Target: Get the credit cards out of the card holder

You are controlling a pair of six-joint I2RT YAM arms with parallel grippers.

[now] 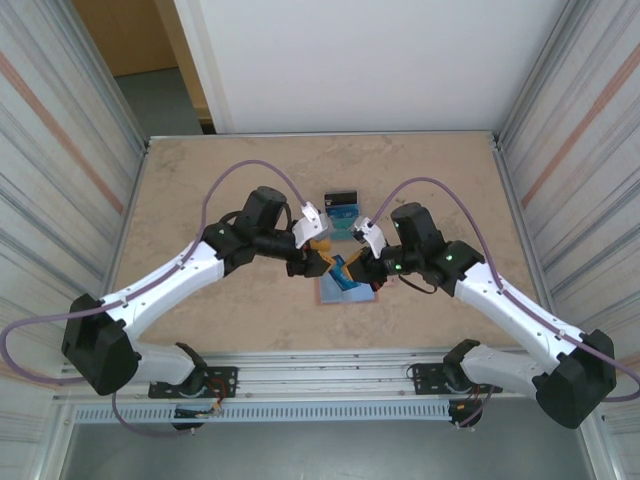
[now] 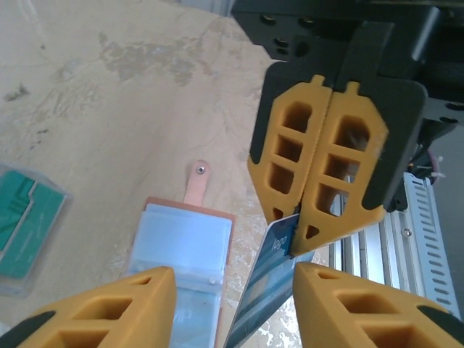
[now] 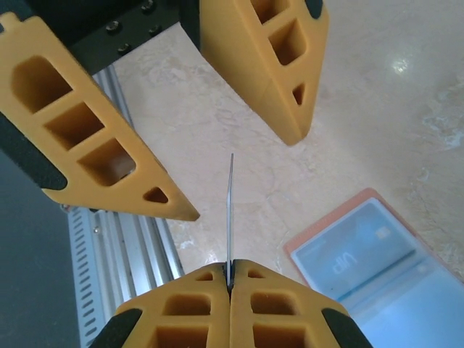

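Right end effector at bottom of frame, jaws pressed together on a credit card. Card seen edge-on, upright, a thin dark line; colour can't be told. Left end effector above, its orange fingers spread to either side of the card's top, clear of it. Card holder lies open lower right on the beige table, salmon rim around a blue-grey pocket. Slotted metal rail lower left.
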